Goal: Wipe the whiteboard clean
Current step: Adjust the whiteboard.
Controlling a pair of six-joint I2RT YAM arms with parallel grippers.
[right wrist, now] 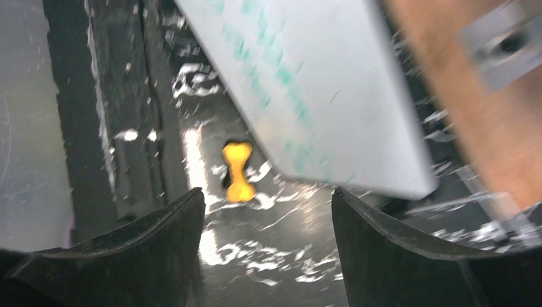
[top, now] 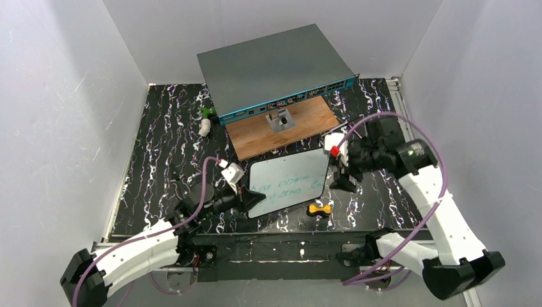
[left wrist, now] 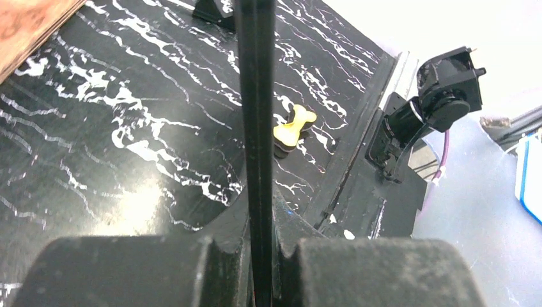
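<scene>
Left gripper [top: 250,198] pinches the whiteboard [top: 291,180] by its left edge, tilted above the mat [top: 160,160]; right gripper [right wrist: 268,211], jaws wide and empty, should move to the board's free edge and grip it.

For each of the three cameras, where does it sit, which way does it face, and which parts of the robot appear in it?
Top external: above and behind the robot, looking down at the table; left arm and right arm show, the whiteboard between them.
Left wrist: on the left arm, looking rightward along the whiteboard's dark edge; left jaws shut on it.
Right wrist: on the right arm, looking down and leftward across the table between open right jaws.
Shared: all three show the whiteboard and the yellow bone-shaped object.
</scene>
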